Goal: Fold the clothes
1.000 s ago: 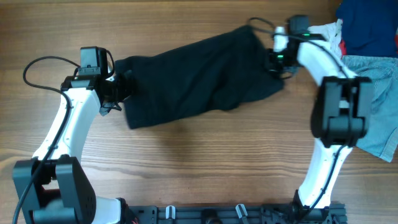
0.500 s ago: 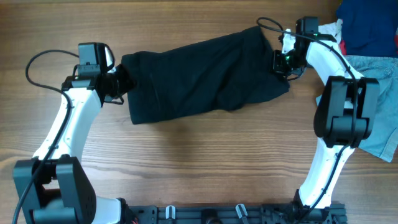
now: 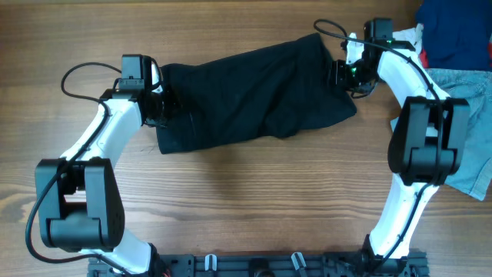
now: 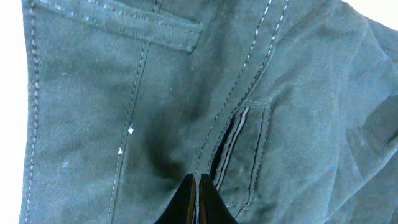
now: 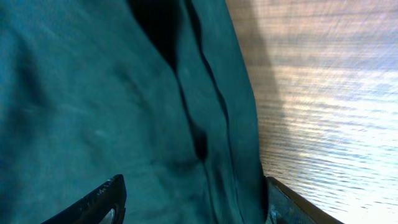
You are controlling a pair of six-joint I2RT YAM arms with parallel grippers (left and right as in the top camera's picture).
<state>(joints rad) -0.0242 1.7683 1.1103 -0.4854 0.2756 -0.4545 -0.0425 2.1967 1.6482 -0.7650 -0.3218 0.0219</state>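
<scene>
The clothes (image 3: 254, 92) are one black garment lying crosswise on the wooden table (image 3: 246, 208) between my two arms. My left gripper (image 3: 167, 108) is just above its left end. In the left wrist view its fingers (image 4: 196, 183) are pressed together, tips just above the stitched fabric (image 4: 124, 93) beside a belt loop. My right gripper (image 3: 338, 75) is at the middle of the garment's right edge. In the right wrist view its jaws (image 5: 193, 186) stand wide apart, with the fabric's seamed edge (image 5: 93, 93) lying loose between them.
Light blue denim shorts (image 3: 465, 138) lie at the right edge under the right arm. A navy garment (image 3: 453, 35) and a white item (image 3: 407, 37) sit in the back right corner. Bare wood (image 5: 323, 93) lies right of the garment.
My left gripper has moved right over the garment's left end and shut there. My right gripper, shut on the right edge before, has opened and let the fabric go.
</scene>
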